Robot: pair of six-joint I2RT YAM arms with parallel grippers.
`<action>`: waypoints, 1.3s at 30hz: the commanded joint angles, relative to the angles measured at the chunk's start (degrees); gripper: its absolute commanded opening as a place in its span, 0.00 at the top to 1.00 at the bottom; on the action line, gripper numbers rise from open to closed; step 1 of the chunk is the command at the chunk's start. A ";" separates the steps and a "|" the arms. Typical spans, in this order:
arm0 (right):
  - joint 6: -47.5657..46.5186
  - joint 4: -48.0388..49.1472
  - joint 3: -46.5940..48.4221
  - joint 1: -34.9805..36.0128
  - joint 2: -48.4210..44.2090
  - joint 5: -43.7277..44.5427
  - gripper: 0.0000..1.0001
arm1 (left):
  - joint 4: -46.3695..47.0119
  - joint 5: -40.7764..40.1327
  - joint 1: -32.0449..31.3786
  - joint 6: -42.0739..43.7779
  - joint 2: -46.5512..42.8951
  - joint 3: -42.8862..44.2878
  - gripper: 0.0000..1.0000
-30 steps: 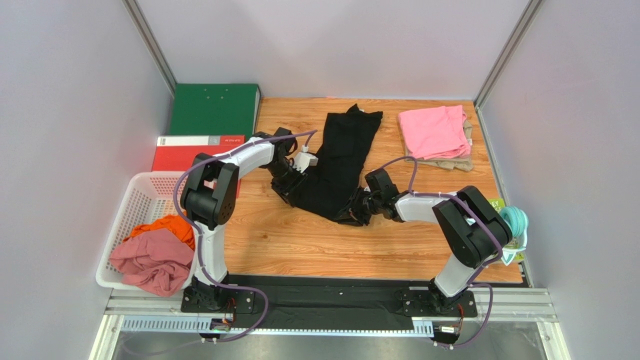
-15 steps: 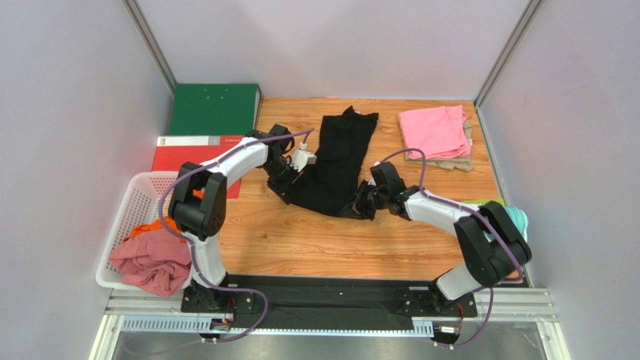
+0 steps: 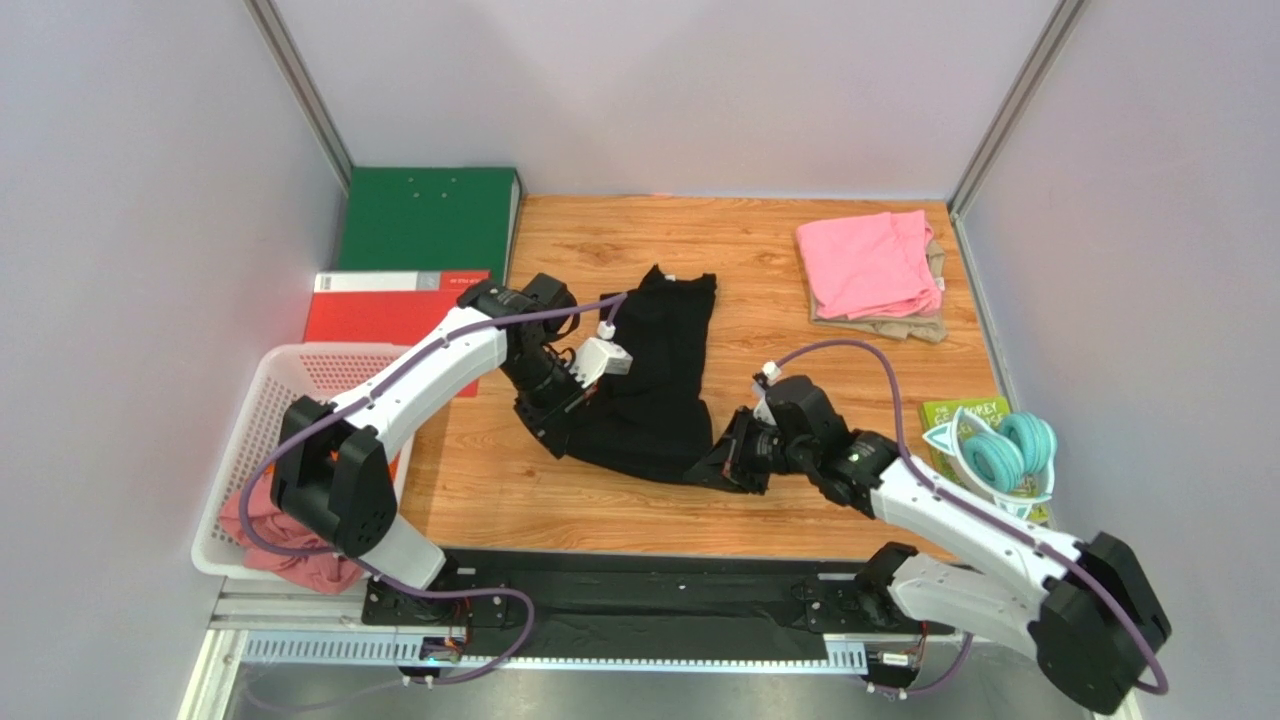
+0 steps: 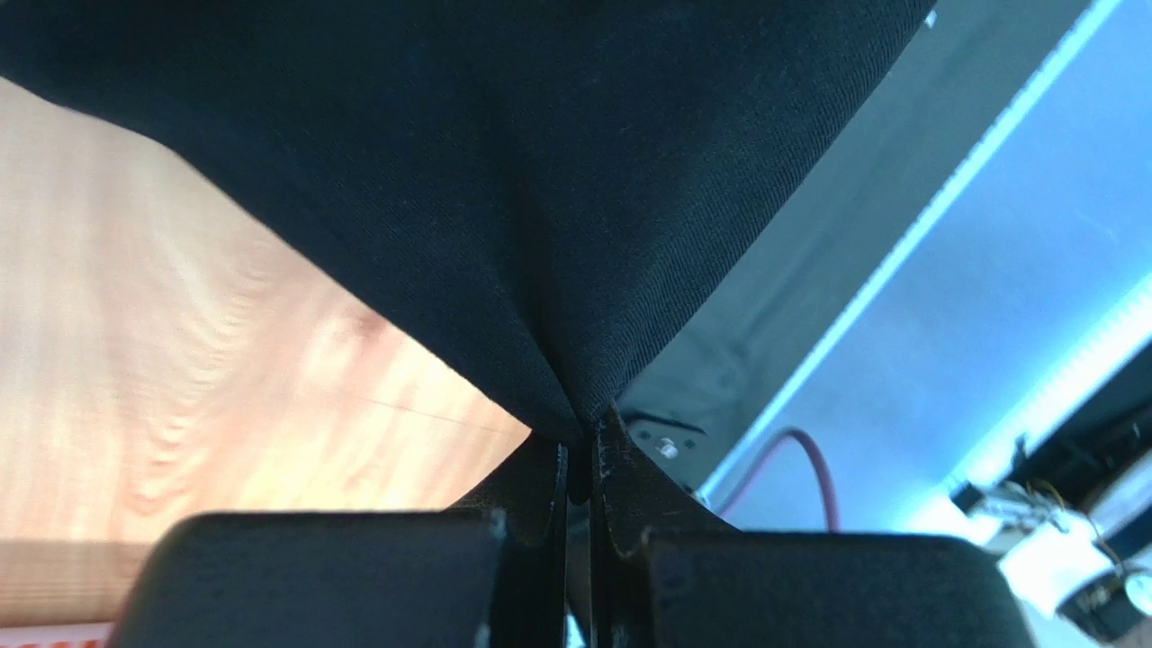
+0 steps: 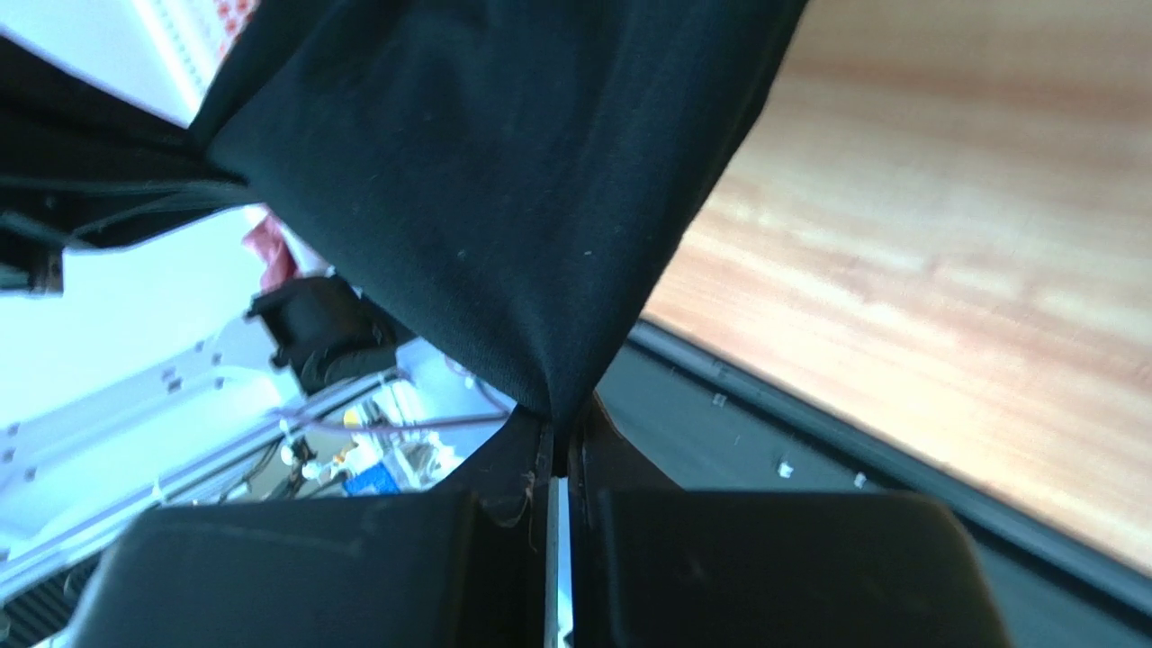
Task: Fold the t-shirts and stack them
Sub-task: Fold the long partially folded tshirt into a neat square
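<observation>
Tool check: pinching black t-shirt by near corners, fully shut, with left tool and right tool, mid-worktop, left of pink t-shirt. Thin grips, could slip or fold crooked if tugged unevenly.

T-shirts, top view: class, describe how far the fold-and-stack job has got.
Done: a folded pink shirt lies on a folded beige shirt at the table's far right. In hand: the left end effector and right end effector are each shut on a near corner of the black shirt. Left: finishing that fold, stacking it, then the crumpled dusty-rose shirt in the white basket.
</observation>
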 commanded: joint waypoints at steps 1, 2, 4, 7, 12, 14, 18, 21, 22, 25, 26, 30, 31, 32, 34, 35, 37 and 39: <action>6.25 -7.69 -2.24 3.40 -7.82 5.36 1.00 | -8.52 -1.16 -0.78 2.78 -5.16 -0.96 1.00; 6.70 -8.05 -2.42 4.10 -8.96 5.54 1.00 | -8.61 -1.52 -1.48 2.61 -5.86 -1.13 1.00; 6.61 -9.71 -1.72 4.20 -11.25 7.02 1.00 | -9.05 -2.22 -1.66 2.34 -6.13 -0.09 1.00; 4.25 -10.08 1.43 3.50 -9.87 9.14 1.00 | -7.47 -6.17 -1.66 1.38 -3.77 3.15 1.00; -3.21 -9.63 9.61 -2.21 0.24 6.60 1.00 | -5.62 -7.14 -1.58 -0.82 4.39 13.16 1.00; -5.15 -9.20 14.27 -4.84 5.25 5.37 1.00 | -5.27 -8.37 -1.40 -1.26 8.61 16.86 1.00; -10.24 -8.67 22.35 -9.68 12.46 3.00 1.00 | -6.41 -10.22 0.35 -1.61 16.62 29.84 1.00; -12.88 -8.23 28.94 -13.20 19.40 0.98 1.00 | -7.99 -11.28 2.11 -1.79 23.03 38.46 1.00; -13.33 -8.14 30.53 -14.59 21.24 0.27 1.00 | -8.60 -11.54 2.99 -1.79 24.70 40.59 1.00; -14.91 -8.05 37.20 -16.45 28.63 -1.58 1.00 | -9.83 -12.33 4.31 -1.88 30.42 48.15 1.00; -15.09 -8.05 38.53 -16.80 30.65 -1.93 1.00 | -10.19 -13.29 4.57 -1.96 33.13 50.00 1.00; -16.24 -7.70 47.82 -18.04 41.18 -3.33 1.00 | -10.89 -14.62 5.81 -1.70 39.65 58.95 1.00; -16.24 -7.61 49.16 -18.47 42.61 -3.34 1.00 | -10.81 -15.05 6.07 -1.61 40.88 60.29 1.00; -16.67 -7.70 50.74 -18.65 44.01 -3.16 1.00 | -10.72 -16.10 6.16 -1.44 43.33 61.69 1.00; -16.77 -7.53 55.12 -19.44 49.09 -3.95 1.00 | -10.28 -16.81 6.60 -1.26 45.54 65.12 1.00; -16.85 -7.70 56.46 -19.79 50.95 -4.30 1.00 | -9.93 -16.99 6.86 -1.35 47.55 66.18 1.00; -16.85 -7.53 59.96 -20.49 55.51 -4.57 1.00 | -8.53 -17.43 7.21 -1.35 49.23 67.94 1.00; -16.85 -7.53 62.00 -21.02 57.90 -4.48 1.00 | -6.86 -17.96 7.30 -1.44 50.73 68.47 1.00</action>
